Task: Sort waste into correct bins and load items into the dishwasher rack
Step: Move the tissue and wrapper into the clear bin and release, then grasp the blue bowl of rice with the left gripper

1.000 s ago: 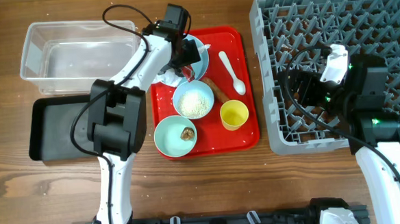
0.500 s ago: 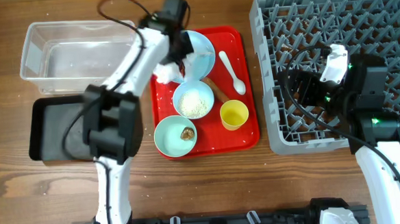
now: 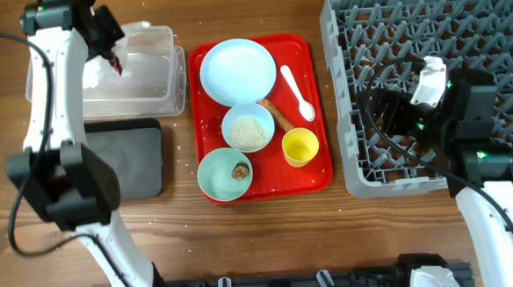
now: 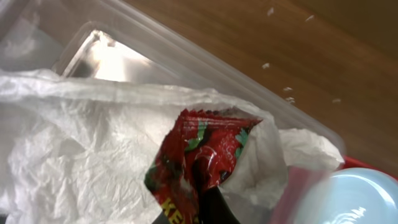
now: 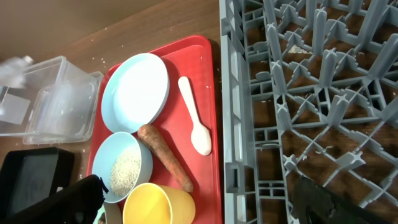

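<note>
The red snack wrapper [image 4: 199,155] dangles over the clear tub [image 3: 152,87] at the far left, with the crumpled napkin [image 4: 74,155] bunched around it. They look lifted together so both drop as dry rubbish. The left gripper [image 3: 109,44] has its fingers clamped on the wrapper. Out right, the right gripper [image 3: 385,110] hovers above the dishwasher rack [image 3: 347,33], fingers apart and empty, likely ready for dishes.

Bottom edge crops the red snack wrapper [image 4: 200,157]; blue plate [image 4: 351,200] blurred.
</note>
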